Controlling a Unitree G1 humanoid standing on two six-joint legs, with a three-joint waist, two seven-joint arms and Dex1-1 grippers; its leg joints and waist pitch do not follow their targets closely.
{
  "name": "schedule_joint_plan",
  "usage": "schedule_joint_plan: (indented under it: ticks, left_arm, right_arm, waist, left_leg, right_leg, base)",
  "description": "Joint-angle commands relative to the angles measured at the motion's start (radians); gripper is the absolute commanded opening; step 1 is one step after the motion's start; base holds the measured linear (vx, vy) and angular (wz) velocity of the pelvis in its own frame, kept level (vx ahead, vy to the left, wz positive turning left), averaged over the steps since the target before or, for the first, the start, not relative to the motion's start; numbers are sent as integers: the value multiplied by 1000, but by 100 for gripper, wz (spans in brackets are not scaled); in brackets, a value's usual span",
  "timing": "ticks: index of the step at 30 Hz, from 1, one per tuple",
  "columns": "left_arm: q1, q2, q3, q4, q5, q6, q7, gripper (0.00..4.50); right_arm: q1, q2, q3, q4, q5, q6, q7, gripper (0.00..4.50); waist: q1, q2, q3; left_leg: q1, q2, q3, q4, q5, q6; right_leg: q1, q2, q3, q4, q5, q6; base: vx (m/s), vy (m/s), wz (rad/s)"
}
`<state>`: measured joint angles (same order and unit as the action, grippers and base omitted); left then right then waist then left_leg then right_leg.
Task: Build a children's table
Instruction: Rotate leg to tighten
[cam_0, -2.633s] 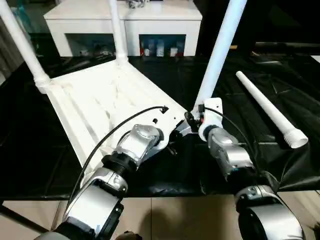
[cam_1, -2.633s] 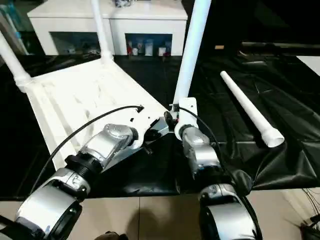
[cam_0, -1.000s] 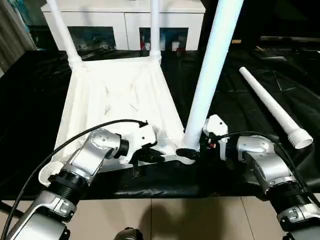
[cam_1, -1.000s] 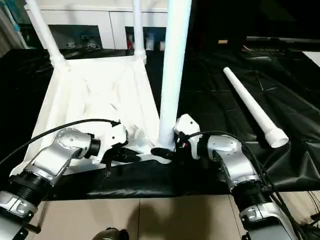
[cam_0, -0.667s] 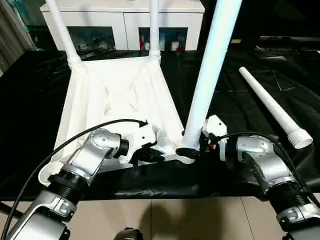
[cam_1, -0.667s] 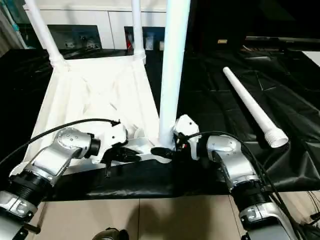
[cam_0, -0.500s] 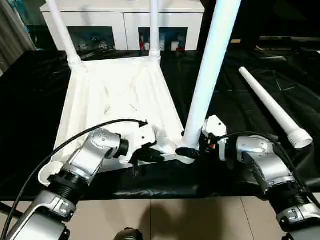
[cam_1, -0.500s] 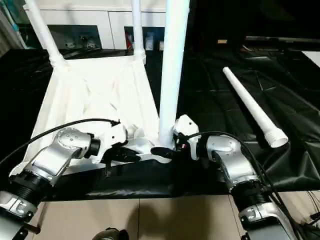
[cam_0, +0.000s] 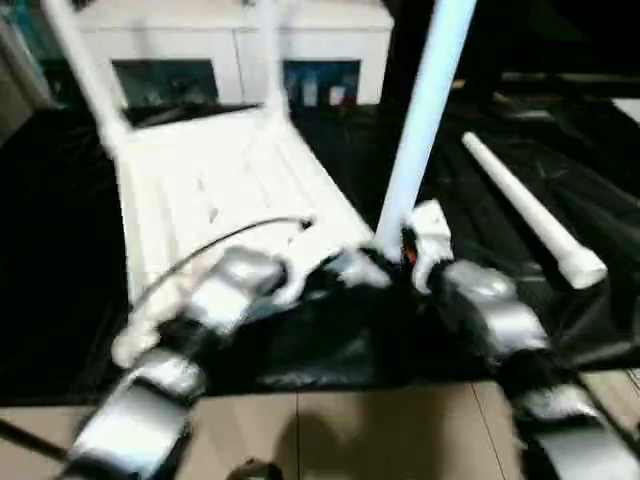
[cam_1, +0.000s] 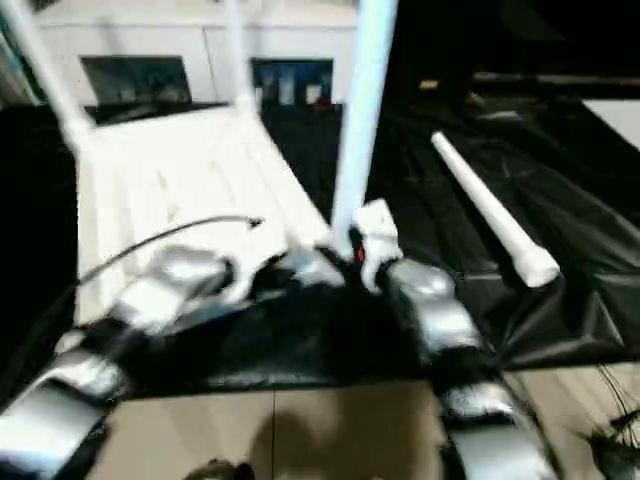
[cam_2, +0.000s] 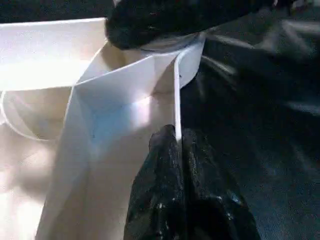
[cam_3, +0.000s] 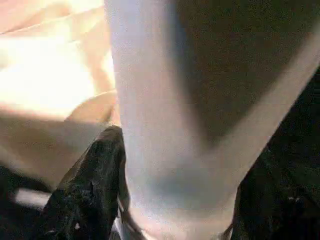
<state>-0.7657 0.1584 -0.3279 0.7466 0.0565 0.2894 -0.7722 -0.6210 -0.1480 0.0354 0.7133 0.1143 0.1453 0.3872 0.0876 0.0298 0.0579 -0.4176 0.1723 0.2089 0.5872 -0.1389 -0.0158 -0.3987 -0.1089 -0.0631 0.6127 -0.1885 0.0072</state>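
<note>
1. All-white tabletop (cam_0: 210, 190), ribbed underside turned up, cream-tinted beside the left gripper (cam_2: 177, 150).
2. White legs: near leg (cam_0: 420, 120) tinged pale blue, loose leg (cam_0: 530, 215) plain white.
3. Glossy black sheet (cam_0: 520, 120) spread beneath it all.
4. Black fingers (cam_3: 85, 190) against the near leg; silver forearms.
5. White cabinet (cam_0: 230, 40), dark glass fronts.
6. Beige floor (cam_0: 350, 440).
</note>
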Motion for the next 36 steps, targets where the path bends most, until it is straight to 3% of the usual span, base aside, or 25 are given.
schedule_joint_plan:
  ticks: [1, 5, 10, 11, 12, 14, 17, 19, 21, 24, 30, 36]
  left_arm:
    - [-42, -20, 42, 35, 3, 17, 101, 0]
    - [-64, -53, 48, 77, 13, 5, 147, 0]
    - [-61, -46, 34, 93, 29, -37, 137, 0]
    - [-59, -44, 32, 93, 31, -41, 133, 0]
    - [-55, -39, 30, 89, 31, -44, 126, 0]
    - [-44, -27, 27, 72, 30, -48, 108, 0]
    - [-16, 5, 18, 35, 30, -70, 70, 0]
    - [1, 21, 16, 8, 23, -88, 32, 0]
    - [35, 50, 4, -44, 7, -157, -51, 0]
    - [69, 83, -11, -99, -5, -183, -130, 0]
    - [147, 166, -54, -240, -51, -178, -306, 0]
    - [180, 204, -53, -308, -70, -153, -394, 0]
  right_arm:
    - [4, 32, -42, 96, 16, 58, -132, 267]
    - [-34, 83, -62, 146, 33, 49, -208, 267]
    - [-35, 110, -45, 120, 24, -17, -115, 267]
    - [-33, 112, -46, 113, 27, -27, -104, 323]
    - [-31, 111, -44, 104, 24, -34, -97, 337]
    - [-25, 101, -50, 83, 33, -36, -76, 337]
    - [-17, 59, -42, 43, 40, -50, -17, 379]
    - [-10, 32, -35, 15, 45, -44, 30, 386]
    - [3, -8, -23, -25, 61, -18, 121, 398]
    - [22, -53, 1, -71, 64, -9, 230, 411]
    - [79, -167, 73, -171, 66, -7, 477, 411]
    - [123, -249, 150, -249, 49, -1, 639, 411]
  waist:
    - [-3, -1, -74]
    - [-2, 0, -77]
    - [0, -2, -76]
    - [1, -2, -76]
    - [1, -3, -77]
    - [2, -5, -77]
    - [-4, -5, -78]
    - [-1, -6, -79]
    - [2, -8, -81]
    - [6, -3, -82]
    - [20, 5, -79]
    - [24, 0, -74]
  left_leg:
    - [47, 54, -38, -80, -380, -43]
    - [47, 54, -38, -80, -374, -37]
    - [43, 55, -36, -80, -369, -20]
    - [44, 55, -36, -80, -371, -19]
    - [43, 55, -36, -80, -367, -18]
    - [40, 55, -36, -79, -352, -2]
    - [29, 55, -39, -80, -312, 8]
    - [38, 57, -36, -75, -308, 19]
    - [32, 58, -37, -73, -285, 36]
    - [35, 57, -31, -68, -245, 60]
    - [44, 65, -31, -74, -306, 33]
    - [47, 65, -32, -80, -374, -10]
  right_leg:
    - [25, -52, 37, -84, -261, -201]
    - [25, -52, 36, -84, -219, -203]
    - [29, -52, 35, -83, -193, -201]
    - [29, -53, 36, -84, -197, -200]
    - [30, -53, 36, -82, -195, -200]
    - [34, -53, 36, -81, -185, -204]
    - [41, -52, 32, -75, -158, -204]
    - [36, -52, 34, -76, -140, -221]
    - [43, -53, 33, -71, -110, -226]
    - [38, -50, 34, -65, -71, -241]
    - [29, -46, 33, -65, -135, -239]
    - [25, -50, 39, -73, -210, -219]
  base:
    - [0, 0, 0]
    - [0, 0, 0]
    - [0, 0, 0]
    - [0, 0, 0]
    - [0, 0, 0]
    - [0, 0, 0]
    - [0, 0, 0]
    - [0, 0, 0]
    - [0, 0, 0]
    - [0, 0, 0]
    - [0, 0, 0]
    - [0, 0, 0]
